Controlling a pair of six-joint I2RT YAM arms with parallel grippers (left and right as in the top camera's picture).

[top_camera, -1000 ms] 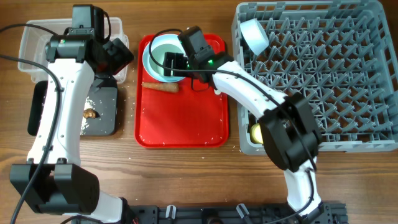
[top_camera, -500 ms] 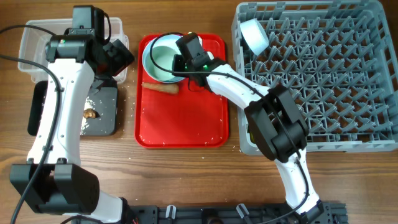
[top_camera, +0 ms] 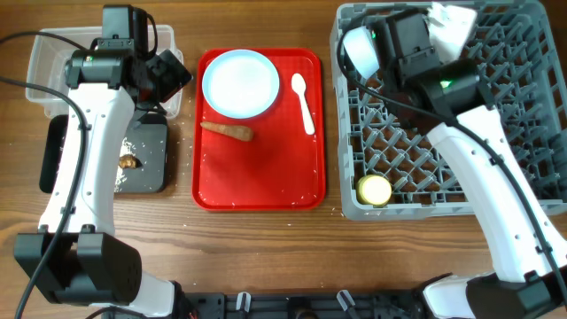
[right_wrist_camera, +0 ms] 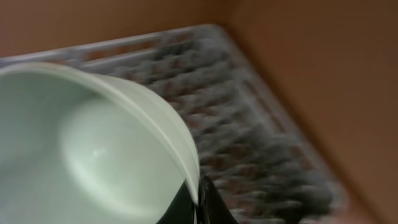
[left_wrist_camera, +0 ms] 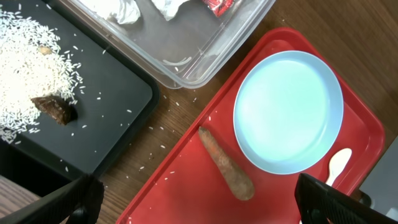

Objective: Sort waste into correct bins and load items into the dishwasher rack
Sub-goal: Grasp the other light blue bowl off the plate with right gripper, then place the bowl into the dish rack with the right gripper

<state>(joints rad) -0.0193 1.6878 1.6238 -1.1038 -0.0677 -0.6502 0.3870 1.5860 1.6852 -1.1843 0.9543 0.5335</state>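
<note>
My right gripper (top_camera: pixel 434 32) is shut on the rim of the mint bowl (top_camera: pixel 452 21), which it holds tilted over the far edge of the grey dishwasher rack (top_camera: pixel 496 124). In the right wrist view the bowl (right_wrist_camera: pixel 93 149) fills the left side, its rim pinched by my gripper (right_wrist_camera: pixel 198 205). A white bowl (top_camera: pixel 361 51) and a yellow cup (top_camera: pixel 374 190) stand in the rack. On the red tray (top_camera: pixel 266 177) lie the blue plate (top_camera: pixel 241 83), white spoon (top_camera: pixel 302 102) and carrot piece (top_camera: pixel 227 130). My left gripper (left_wrist_camera: pixel 199 211) hangs open above the tray's left edge, near the carrot (left_wrist_camera: pixel 227 171).
The clear bin (left_wrist_camera: pixel 205 50) holds crumpled wrappers (left_wrist_camera: pixel 130 9). The black bin (left_wrist_camera: pixel 118 118) holds rice (left_wrist_camera: pixel 31 68) and a brown lump (left_wrist_camera: pixel 56 109). Rice grains are scattered on the wood between the bins and the tray. The rack view is blurred.
My right gripper has closed on the mint bowl, lifted it off the blue plate and carried it right, over the rack. The spoon is now uncovered. The left arm has stayed put.
</note>
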